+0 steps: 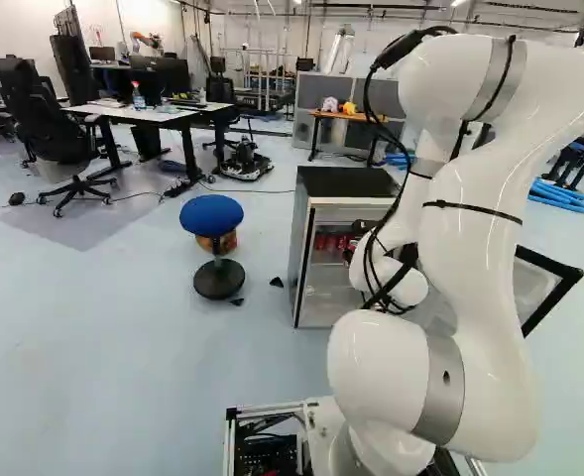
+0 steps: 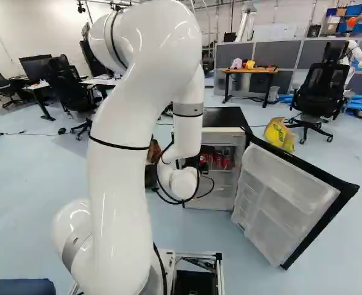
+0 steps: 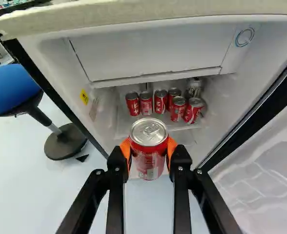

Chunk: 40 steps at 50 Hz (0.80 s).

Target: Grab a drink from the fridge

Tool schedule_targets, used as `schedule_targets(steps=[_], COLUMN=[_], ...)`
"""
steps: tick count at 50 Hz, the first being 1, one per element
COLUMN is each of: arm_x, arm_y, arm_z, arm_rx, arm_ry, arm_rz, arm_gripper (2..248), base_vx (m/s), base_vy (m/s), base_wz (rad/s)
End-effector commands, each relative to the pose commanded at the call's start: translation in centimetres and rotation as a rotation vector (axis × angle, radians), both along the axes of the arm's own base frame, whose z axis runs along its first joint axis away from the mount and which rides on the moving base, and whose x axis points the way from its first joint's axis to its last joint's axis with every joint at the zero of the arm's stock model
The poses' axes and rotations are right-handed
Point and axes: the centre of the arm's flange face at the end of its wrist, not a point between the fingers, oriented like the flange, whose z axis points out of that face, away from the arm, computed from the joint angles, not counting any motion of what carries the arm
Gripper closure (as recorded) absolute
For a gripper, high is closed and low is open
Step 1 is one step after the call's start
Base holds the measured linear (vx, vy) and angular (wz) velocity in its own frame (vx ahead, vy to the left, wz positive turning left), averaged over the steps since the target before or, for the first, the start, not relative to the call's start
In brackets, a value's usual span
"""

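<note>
Drink can [image 3: 149, 153], red with a silver top, is held by my gripper [image 2: 193, 162]; the two orange pads touch it from two sides. In the wrist view, other red cans [image 3: 161, 101] stand together inside the fridge, farther ahead than the held can, and a silvery can [image 3: 194, 87] is near them.

I go from left to right in the left base view. At the upper left there is a black office chair [image 1: 49, 111] beside a white desk [image 1: 123, 111]. Left of the middle stands a blue stool [image 1: 211, 215] on a round black base. Near the middle is the fridge [image 1: 346, 181], and my white arm [image 1: 480, 228] covers part of it.

In the right base view, my arm is left of the middle. The fridge door [image 2: 288, 184] is open at the right, and a yellow bag [image 2: 280, 134] lies behind it. At the upper right is another black chair [image 2: 322, 89].
</note>
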Motion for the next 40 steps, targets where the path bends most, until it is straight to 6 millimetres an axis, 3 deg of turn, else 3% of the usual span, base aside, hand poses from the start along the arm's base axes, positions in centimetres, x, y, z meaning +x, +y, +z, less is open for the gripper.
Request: schedule_targets(steps=[40], arm_x=[-0.8], arm_y=[0.6], arm_z=[4.3], arm_rx=[-0.041], arm_ry=[-0.070], arm_rz=[0.004], arm_gripper=[156], base_vx=[0.000], base_vy=[0.000], base_wz=[0.000])
